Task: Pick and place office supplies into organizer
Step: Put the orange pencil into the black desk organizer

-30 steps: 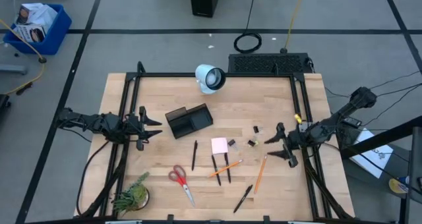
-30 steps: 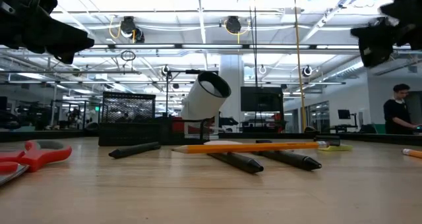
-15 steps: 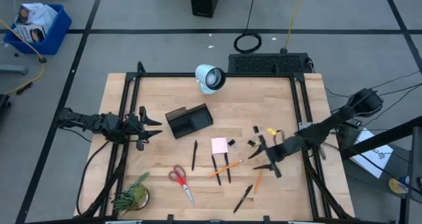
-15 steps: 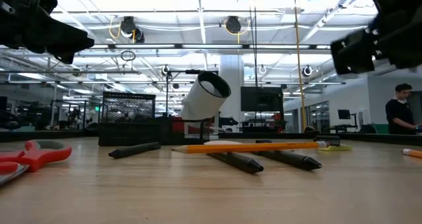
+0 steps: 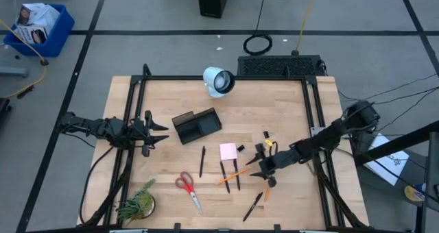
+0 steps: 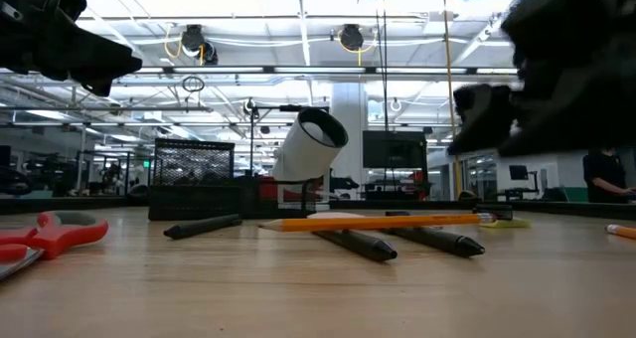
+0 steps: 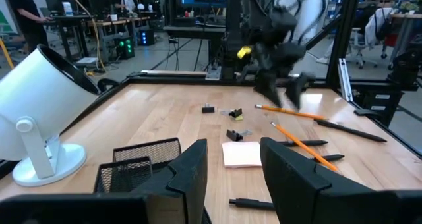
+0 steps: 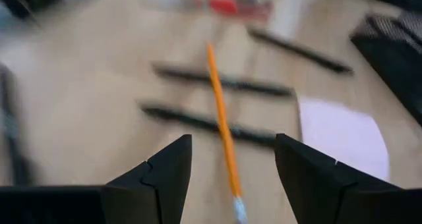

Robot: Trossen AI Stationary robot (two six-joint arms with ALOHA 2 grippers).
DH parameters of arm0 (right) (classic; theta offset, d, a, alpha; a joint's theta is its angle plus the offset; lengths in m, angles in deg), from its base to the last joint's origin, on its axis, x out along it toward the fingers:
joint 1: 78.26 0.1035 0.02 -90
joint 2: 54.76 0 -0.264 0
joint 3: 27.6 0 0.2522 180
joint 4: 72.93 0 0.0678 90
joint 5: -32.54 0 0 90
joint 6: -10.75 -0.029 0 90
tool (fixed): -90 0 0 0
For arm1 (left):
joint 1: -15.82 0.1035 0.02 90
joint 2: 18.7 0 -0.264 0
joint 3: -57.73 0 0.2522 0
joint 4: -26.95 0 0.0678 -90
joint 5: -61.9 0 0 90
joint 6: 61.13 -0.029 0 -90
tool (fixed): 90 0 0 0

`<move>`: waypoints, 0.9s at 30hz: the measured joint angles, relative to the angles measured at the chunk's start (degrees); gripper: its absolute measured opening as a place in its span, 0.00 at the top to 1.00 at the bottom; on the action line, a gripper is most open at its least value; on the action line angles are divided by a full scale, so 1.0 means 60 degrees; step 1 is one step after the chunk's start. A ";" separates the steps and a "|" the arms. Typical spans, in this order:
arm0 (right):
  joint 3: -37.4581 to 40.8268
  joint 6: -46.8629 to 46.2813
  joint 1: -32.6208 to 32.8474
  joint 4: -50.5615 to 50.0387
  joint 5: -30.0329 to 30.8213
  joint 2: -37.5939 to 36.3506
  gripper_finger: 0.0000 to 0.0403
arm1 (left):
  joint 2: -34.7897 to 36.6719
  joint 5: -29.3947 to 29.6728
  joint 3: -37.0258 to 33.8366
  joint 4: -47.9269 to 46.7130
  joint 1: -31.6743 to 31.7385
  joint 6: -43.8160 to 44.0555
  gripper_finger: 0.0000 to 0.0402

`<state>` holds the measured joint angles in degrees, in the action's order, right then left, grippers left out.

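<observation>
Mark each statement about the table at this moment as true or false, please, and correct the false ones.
1. The right gripper is open and holds nothing. True.
2. The red-handled scissors lie inside the organizer. False: they lie on the table, near the green plant, apart from the organizer.
3. The right gripper hangs above the pens and pencils near the pink sticky-note pad. True.
4. The left gripper grips a black pen. False: its jaws stand apart and empty at the table's left edge.
5. An orange pencil shows between the right gripper's fingers in the right wrist view. True.
</observation>
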<state>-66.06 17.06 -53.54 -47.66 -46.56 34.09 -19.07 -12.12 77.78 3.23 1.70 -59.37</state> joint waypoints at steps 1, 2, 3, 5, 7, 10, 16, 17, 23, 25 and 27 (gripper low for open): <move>-0.0111 0.0115 -0.0058 -0.0001 0.0145 0.0201 0.48 | -0.0002 0.0000 0.0000 -0.0009 -0.0001 -0.0002 0.64; -0.0215 0.0113 -0.0128 0.0083 0.0199 0.0356 0.48 | -0.0002 0.0000 0.0000 -0.0003 -0.0001 -0.0001 0.64; -0.0301 0.0090 -0.0200 0.0142 0.0166 0.0500 0.48 | -0.0002 0.0004 0.0000 0.0005 -0.0002 0.0000 0.64; -0.0367 0.0141 -0.0265 0.0097 0.0184 0.0759 0.48 | -0.0002 0.0003 0.0000 -0.0002 -0.0002 0.0001 0.64; -0.0341 0.0363 -0.0308 0.0016 0.0223 0.0881 0.48 | -0.0001 0.0002 0.0000 0.0008 0.0001 0.0001 0.64; -0.0355 0.0228 -0.0434 0.0022 0.0144 0.0873 0.48 | -0.0002 0.0004 0.0000 0.0005 -0.0002 -0.0002 0.64; -0.0355 0.0274 -0.0539 -0.0409 -0.0116 0.0876 0.48 | -0.0002 0.0004 0.0000 -0.0006 -0.0002 0.0000 0.64; -0.0355 0.0233 -0.0549 -0.0413 -0.0181 0.0876 0.48 | -0.0002 0.0000 0.0000 -0.0003 -0.0003 -0.0002 0.64; -0.0355 -0.0185 -0.0541 -0.0656 -0.0672 0.0876 0.48 | -0.0002 0.0003 0.0000 -0.0006 -0.0003 -0.0003 0.64; -0.0355 -0.0191 -0.0549 -0.0828 -0.0603 0.0876 0.48 | -0.0002 0.0000 0.0000 -0.0006 -0.0003 0.0000 0.64; -0.0355 -0.0191 -0.0548 -0.0847 -0.0597 0.0876 0.48 | -0.0002 0.0000 0.0000 -0.0006 -0.0001 0.0001 0.64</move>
<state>-68.19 15.92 -56.83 -52.74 -50.15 39.35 -19.08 -12.12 77.78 3.19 1.70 -59.37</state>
